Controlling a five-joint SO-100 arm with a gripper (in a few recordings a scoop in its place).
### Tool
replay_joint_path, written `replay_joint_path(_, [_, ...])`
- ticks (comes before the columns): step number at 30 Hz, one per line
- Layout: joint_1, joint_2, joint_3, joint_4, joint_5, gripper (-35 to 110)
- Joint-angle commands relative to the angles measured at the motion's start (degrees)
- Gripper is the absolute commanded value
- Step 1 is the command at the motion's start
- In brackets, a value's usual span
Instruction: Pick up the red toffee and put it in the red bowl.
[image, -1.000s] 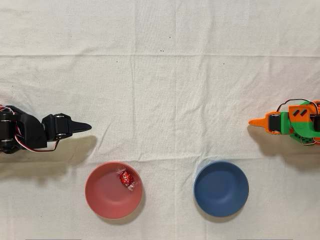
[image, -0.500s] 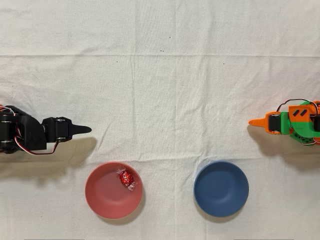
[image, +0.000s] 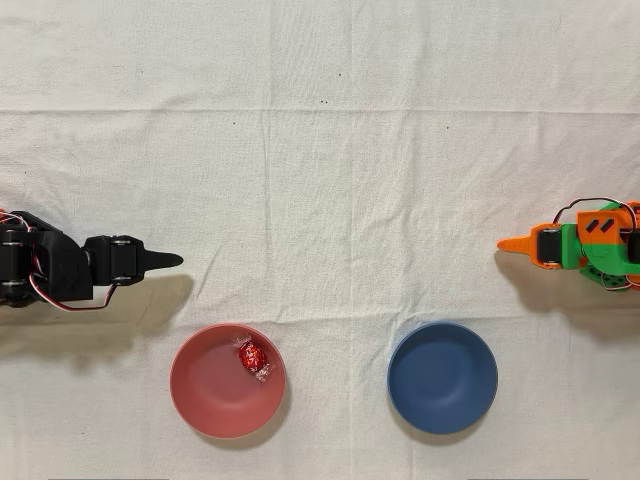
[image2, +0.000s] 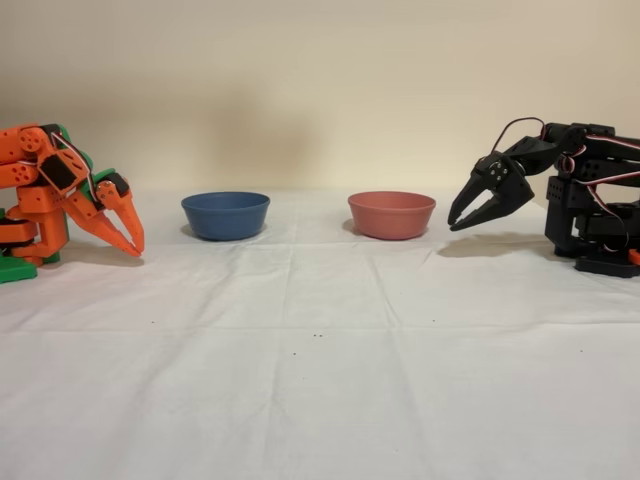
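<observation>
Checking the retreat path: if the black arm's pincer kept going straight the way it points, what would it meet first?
Probably the white cloth. In the fixed view the pincer tilts downward; overhead it aims along a line passing above the red bowl and blue bowl.

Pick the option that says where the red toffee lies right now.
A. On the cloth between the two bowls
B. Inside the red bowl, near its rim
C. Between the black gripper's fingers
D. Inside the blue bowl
B. In the overhead view the red toffee lies inside the red bowl, toward its upper right rim, while the gripper is off to the side, apart from the bowl.
</observation>
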Motion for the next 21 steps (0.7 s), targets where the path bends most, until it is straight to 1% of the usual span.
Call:
replay_joint_path(1, [0.0, 0.79, 1.23, 0.79, -1.05, 1])
replay_joint_path(5, [0.09, 0.79, 1.23, 0.88, 5.27, 1])
replay_joint_path(21, [0.09, 0.79, 1.23, 0.88, 5.19, 1])
